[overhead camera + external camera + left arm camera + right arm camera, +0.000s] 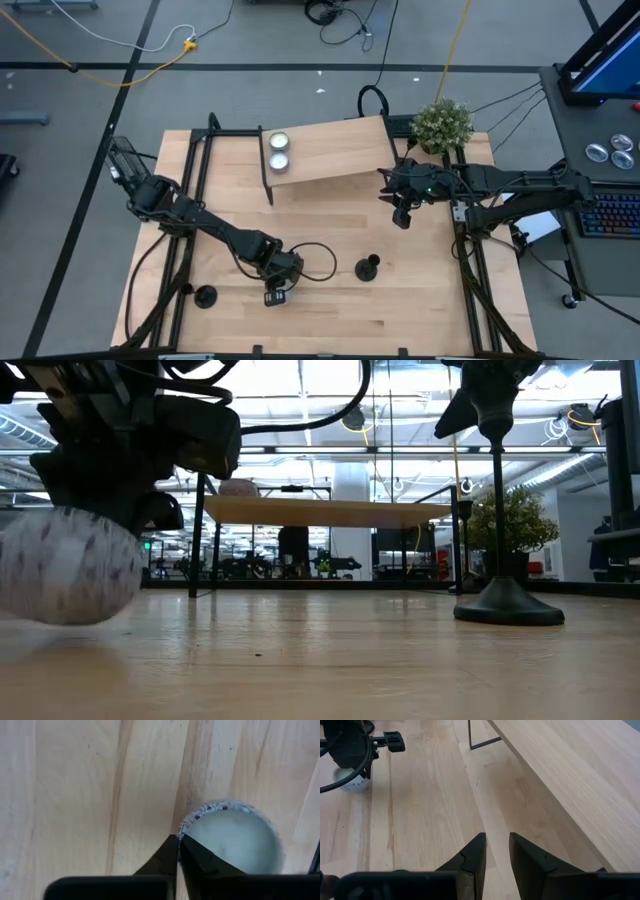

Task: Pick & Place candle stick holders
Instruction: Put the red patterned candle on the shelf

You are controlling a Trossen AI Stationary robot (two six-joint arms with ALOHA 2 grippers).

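- The table (420,300) was pale wood, with a raised shelf (340,150) along its far side carrying two white candles (279,150) and a plant (442,122) off the shelf's end.
- I could find three holders. One (368,267) stood upright near the table's middle front. In the low view (505,605) its base sat flat with the stem rising straight.
- Another holder (205,295) stood upright near the front left corner, well apart from the first.
- Between them hung the left gripper (275,293). Its fingers were closed to a sliver across the rim of a speckled white cup (235,840), one inside the wall and one outside, which I read as a pinch on it.
- The cup (65,580) looked to be at or just above the wood; I couldn't tell which.
- The right gripper (402,215) waited beside the shelf's front edge, its fingers a narrow gap apart with nothing between them (496,837).
- To do this step well, I judged the cup should go down level and be let go only once it rested flat.
- For any holder I'd come straight from above and close on the stem. That should keep the base from tipping, and the cable loop (315,262) clear.
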